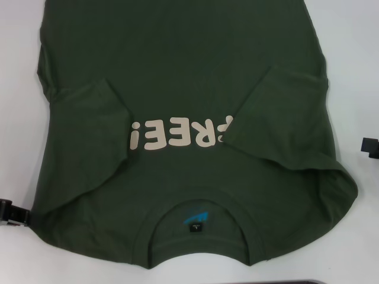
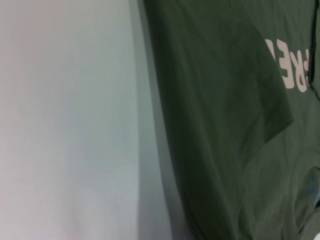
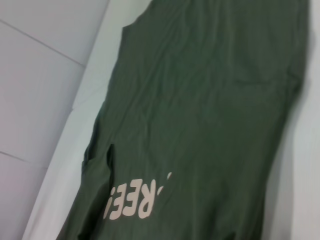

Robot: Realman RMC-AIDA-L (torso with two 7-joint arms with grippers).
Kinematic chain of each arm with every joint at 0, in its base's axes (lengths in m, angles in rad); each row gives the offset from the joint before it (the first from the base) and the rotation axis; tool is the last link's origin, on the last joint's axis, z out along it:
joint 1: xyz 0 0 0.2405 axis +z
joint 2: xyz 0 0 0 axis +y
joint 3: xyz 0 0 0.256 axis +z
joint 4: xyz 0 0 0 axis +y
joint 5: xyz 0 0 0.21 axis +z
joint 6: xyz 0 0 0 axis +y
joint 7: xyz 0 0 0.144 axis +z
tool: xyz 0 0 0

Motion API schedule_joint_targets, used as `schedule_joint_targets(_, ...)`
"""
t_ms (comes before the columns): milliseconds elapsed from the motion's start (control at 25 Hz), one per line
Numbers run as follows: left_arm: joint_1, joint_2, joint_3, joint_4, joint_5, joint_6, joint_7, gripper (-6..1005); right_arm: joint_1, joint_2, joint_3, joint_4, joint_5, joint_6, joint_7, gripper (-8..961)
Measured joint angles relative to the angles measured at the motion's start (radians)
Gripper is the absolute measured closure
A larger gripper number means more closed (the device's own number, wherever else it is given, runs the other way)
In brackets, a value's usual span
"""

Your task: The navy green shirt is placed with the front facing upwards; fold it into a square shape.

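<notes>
The navy green shirt [image 1: 177,65] lies front up across the white table, its ribbed collar [image 1: 201,208] and small dark neck label [image 1: 194,226] nearest me. Both short sleeves are folded in over the chest: the left sleeve [image 1: 89,112] and the right sleeve [image 1: 284,112]. The right sleeve covers the start of the cream lettering [image 1: 177,135]. My left gripper [image 1: 12,213] shows as a black part closed on the shirt's left edge. My right gripper [image 1: 370,147] sits off its right edge. The shirt [image 2: 225,125] and lettering [image 2: 292,70] appear in the left wrist view. The right wrist view also shows the shirt [image 3: 200,100].
White table [image 1: 355,59] shows on both sides of the shirt, with a wide bare strip [image 2: 65,125] in the left wrist view. A thin dark object [image 1: 308,281] lies along the near edge at the right. Pale panels [image 3: 35,75] lie beyond the table.
</notes>
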Motion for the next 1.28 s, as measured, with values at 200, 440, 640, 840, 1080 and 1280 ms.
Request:
schedule_joint_targets(200, -0.008, -0.003, -0.001, -0.001, -0.001, -0.001, 0.012, 969, -0.001, -0.008, -0.007, 0.003, -0.025, -0.005, 0.042, 195)
schedule_joint_targets(440, -0.013, -0.004, -0.001, -0.002, -0.004, -0.006, 0.018, 969, 0.012, 0.010, -0.015, 0.012, -0.057, -0.029, 0.044, 218)
schedule_joint_targets(640, -0.015, -0.004, -0.001, -0.002, -0.004, -0.007, 0.020, 969, 0.021, 0.022, -0.033, 0.034, -0.057, -0.035, 0.041, 237)
schedule_joint_targets(840, -0.019, -0.004, -0.001, -0.002, -0.004, -0.009, 0.021, 968, 0.030, 0.036, -0.051, 0.038, -0.057, -0.036, 0.039, 256)
schedule_joint_targets(1080, -0.022, -0.003, -0.001, -0.002, -0.003, -0.010, 0.022, 968, 0.031, 0.040, -0.061, 0.040, -0.057, -0.043, 0.041, 279)
schedule_joint_targets(1280, -0.025, -0.003, -0.001, -0.002, -0.001, -0.011, 0.022, 968, 0.024, 0.036, -0.062, 0.040, -0.061, -0.030, 0.045, 298)
